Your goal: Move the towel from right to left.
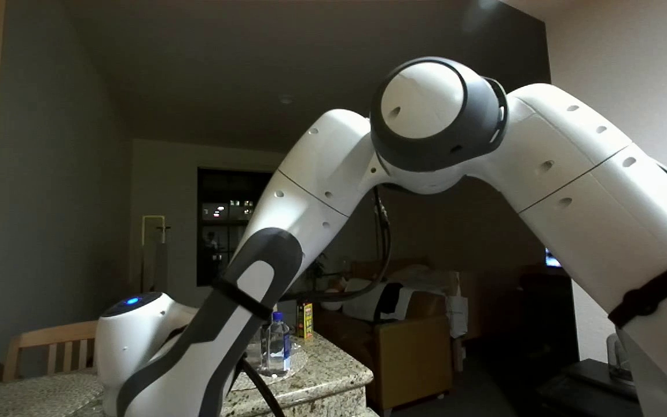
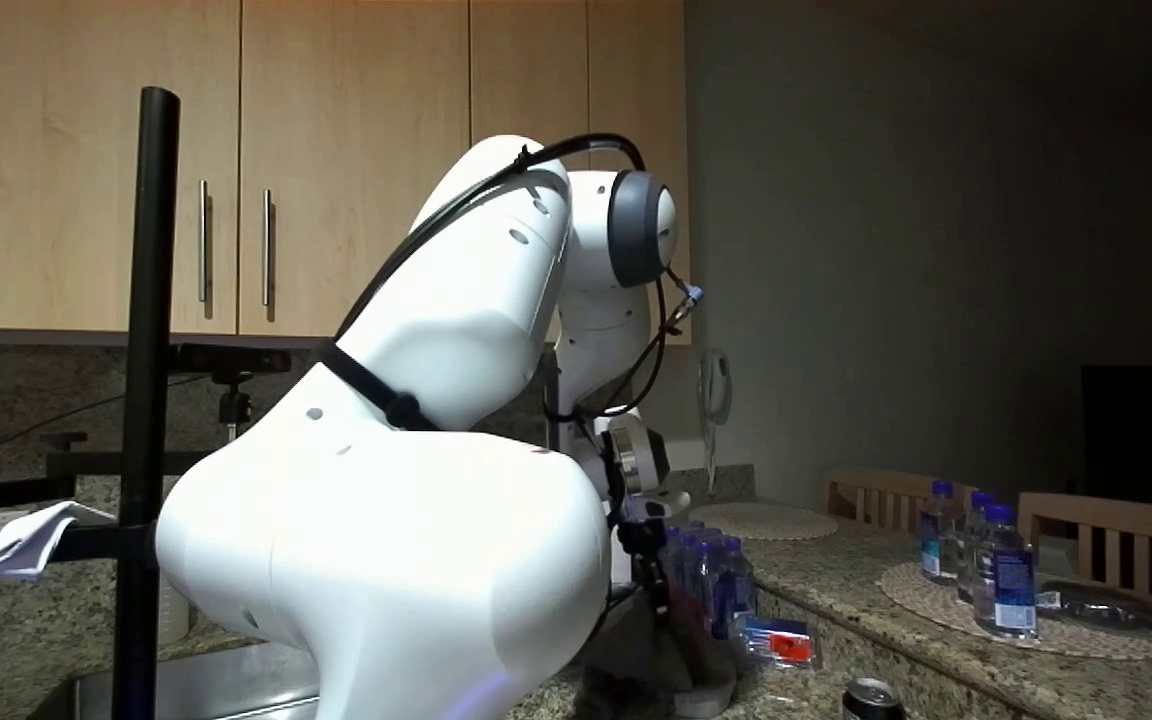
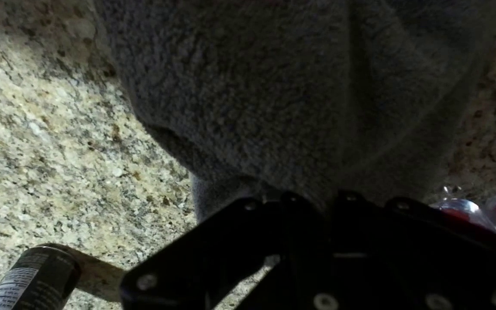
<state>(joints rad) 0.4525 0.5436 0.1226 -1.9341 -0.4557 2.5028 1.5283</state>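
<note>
A dark grey towel (image 3: 239,86) fills the upper middle of the wrist view, with its folds converging toward my gripper. In an exterior view the towel (image 2: 636,650) rises as a peaked heap on the granite counter under my gripper (image 2: 658,590). In the wrist view my gripper (image 3: 319,204) has its black fingers close together, with towel fabric bunched between the tips. It appears shut on the towel. The fingertips are dark, so the exact pinch is hard to see. In the exterior view from across the arm, towel and gripper are hidden.
A dark can (image 3: 37,275) stands near the towel; it also shows in an exterior view (image 2: 871,698). A red-and-blue package (image 2: 781,643) and several bottles (image 2: 706,580) stand beside the towel, below a raised ledge (image 2: 896,640) bearing more bottles (image 2: 1011,585). A sink (image 2: 206,685) lies beside the arm base.
</note>
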